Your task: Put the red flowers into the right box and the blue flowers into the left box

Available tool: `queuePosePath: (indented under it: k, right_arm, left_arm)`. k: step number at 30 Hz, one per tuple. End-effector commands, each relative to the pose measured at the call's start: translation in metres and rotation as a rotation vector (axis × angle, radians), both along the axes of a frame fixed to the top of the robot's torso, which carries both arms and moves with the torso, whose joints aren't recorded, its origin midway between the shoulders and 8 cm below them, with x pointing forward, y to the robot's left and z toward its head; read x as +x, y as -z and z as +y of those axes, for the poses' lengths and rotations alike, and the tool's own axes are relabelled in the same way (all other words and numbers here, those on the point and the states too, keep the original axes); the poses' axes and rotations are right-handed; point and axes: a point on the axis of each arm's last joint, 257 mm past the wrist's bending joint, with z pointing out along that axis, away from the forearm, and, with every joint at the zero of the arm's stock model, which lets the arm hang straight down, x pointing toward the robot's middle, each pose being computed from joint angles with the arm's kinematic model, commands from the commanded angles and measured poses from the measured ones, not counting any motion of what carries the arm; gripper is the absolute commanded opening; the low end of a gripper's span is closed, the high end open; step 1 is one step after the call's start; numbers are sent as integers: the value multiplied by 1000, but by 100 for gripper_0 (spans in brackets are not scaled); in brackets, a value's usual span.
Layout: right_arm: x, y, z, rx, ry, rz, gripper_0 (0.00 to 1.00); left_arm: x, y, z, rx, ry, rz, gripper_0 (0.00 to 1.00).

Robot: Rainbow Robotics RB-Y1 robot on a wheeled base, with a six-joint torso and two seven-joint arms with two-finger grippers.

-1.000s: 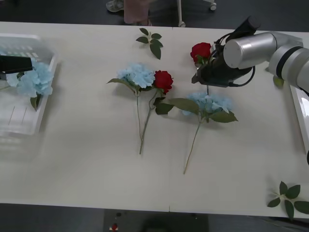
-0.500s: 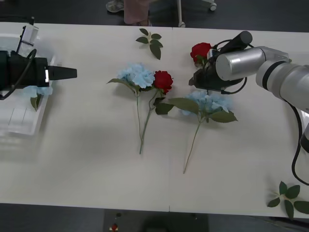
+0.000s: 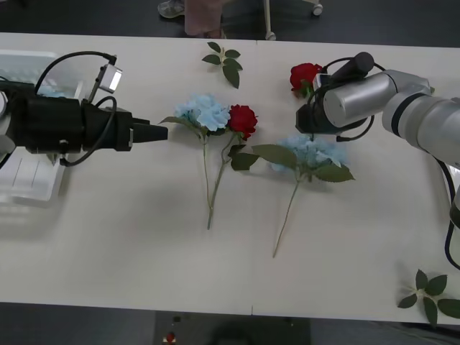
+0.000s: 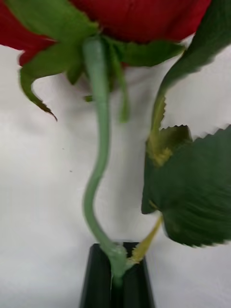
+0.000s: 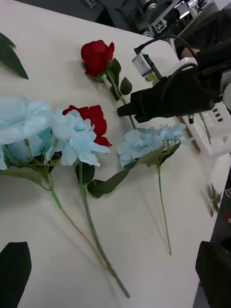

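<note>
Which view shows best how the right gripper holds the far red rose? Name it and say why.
The right wrist view: the right gripper is shut on the rose's stem just below the bloom. The front view hides the grip behind the arm; the left wrist view shows gripper and rose from afar.

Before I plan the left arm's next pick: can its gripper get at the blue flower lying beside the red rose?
Probably yes: the left gripper points at that blue flower across bare table; the red rose lies beyond.
</note>
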Motion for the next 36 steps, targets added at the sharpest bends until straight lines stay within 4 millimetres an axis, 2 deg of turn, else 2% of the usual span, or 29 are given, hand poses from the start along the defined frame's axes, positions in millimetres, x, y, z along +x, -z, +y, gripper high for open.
queuePosePath:
  k: [1,3,7,9,10,11,12,13,15,17,18,20,22,24,29,36]
  right_arm:
    - [5,-10,9,14,-12,-15,0]
    - [7,-17,7,24,-5,-18,0]
    - [9,-45,1,36,9,11,0]
    - [9,-65,-3,39,13,26,0]
    - [8,-84,-9,45,21,40,0]
    - [8,-92,-11,48,24,46,0]
    - [5,-112,-14,63,28,62,0]
    - [4,-121,-16,67,28,66,0]
    - [-5,-156,-25,86,26,90,0]
    - [-12,-173,-33,102,29,106,0]
    - [-12,-173,-33,102,29,106,0]
    - [-29,-210,-46,130,17,126,0]
    - [-41,-233,-58,137,13,130,0]
    - [-52,-247,-74,128,16,140,0]
    - [-75,-262,-110,89,34,171,0]
    - [-102,-256,-174,33,115,237,0]
  left_arm:
    - [-3,8,-8,45,-15,0,100]
    - [-5,17,-12,57,-17,5,100]
    - [-9,39,-19,85,-34,15,100]
    - [-10,48,-23,89,-44,19,100]
    - [-12,57,-25,98,-47,26,100]
    - [-13,59,-28,100,-46,27,100]
    - [-13,66,-29,103,-56,26,100]
    - [-13,68,-29,106,-60,26,100]
    - [-13,75,-32,103,-78,29,100]
    - [-10,76,-33,100,-90,25,100]
    - [-10,76,-33,100,-90,25,100]
    - [-6,79,-32,78,-136,51,100]
    - [-1,80,-30,65,-172,62,100]
    - [1,82,-27,51,-202,90,100]
    - [7,93,-23,53,-261,123,100]
    - [22,105,-24,102,-293,160,100]
